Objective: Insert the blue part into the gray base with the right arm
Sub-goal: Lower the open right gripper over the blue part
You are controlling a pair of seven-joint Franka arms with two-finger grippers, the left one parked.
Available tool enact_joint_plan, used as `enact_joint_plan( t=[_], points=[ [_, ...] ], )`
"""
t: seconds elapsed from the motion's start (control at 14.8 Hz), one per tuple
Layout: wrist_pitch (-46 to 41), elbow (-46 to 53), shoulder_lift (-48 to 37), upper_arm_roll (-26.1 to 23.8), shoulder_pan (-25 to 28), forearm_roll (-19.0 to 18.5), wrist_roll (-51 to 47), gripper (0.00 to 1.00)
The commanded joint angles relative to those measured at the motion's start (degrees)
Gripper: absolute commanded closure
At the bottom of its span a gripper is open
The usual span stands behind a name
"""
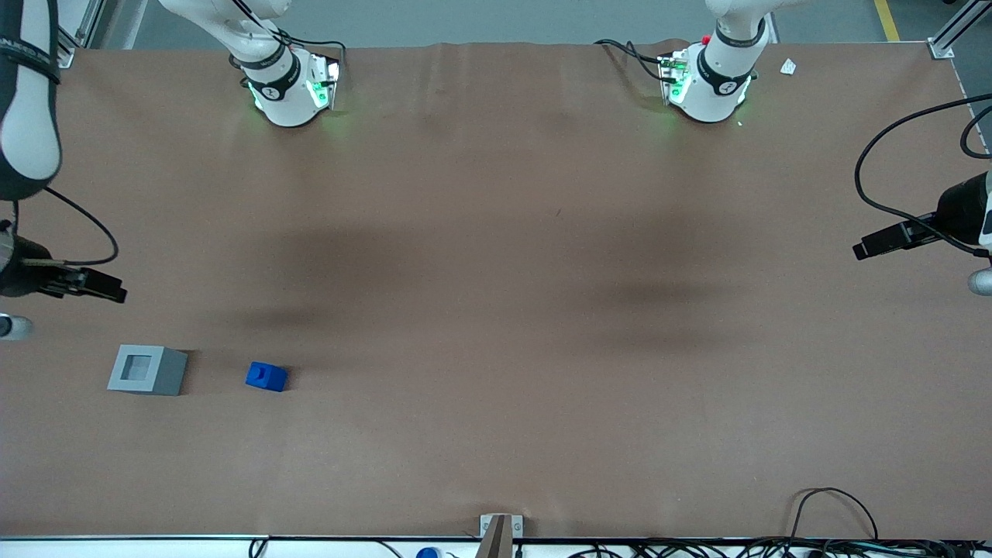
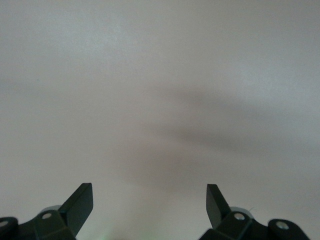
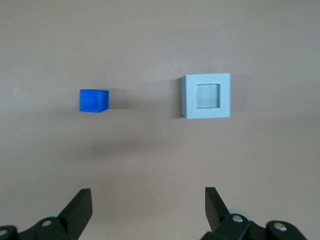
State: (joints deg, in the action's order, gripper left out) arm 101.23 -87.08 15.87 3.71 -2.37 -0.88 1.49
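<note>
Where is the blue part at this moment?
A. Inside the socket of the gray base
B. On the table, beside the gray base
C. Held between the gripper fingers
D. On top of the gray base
B: the blue part lies on the table apart from the gray base, whose socket is empty; the open gripper holds nothing.

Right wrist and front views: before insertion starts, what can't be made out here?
- The gripper: open above the table; only its fingertips show in the right wrist view, the rest cut off by the edge.
- The gray base: socket depth unreadable from overhead in both views.
- The blue part: its underside is hidden against the table, apart from the base.
- The right arm: cropped by the front view's edge.
</note>
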Motion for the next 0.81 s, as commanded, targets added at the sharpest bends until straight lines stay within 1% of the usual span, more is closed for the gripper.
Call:
enact_joint_plan(
  t=[0.0, 0.13, 0.61, 0.74],
  points=[
    [2.7, -0.3, 2.0, -0.1, 1.6, 0.5, -0.8, 0.00],
    [4.4, -0.3, 3.8, 0.0, 1.8, 2.7, -0.9, 0.00],
    [12.3, -0.3, 10.8, 0.0, 3.7, 4.5, -1.0, 0.00],
    [14.8, -0.4, 12.7, 0.0, 4.9, 4.5, -3.3, 0.00]
  ],
)
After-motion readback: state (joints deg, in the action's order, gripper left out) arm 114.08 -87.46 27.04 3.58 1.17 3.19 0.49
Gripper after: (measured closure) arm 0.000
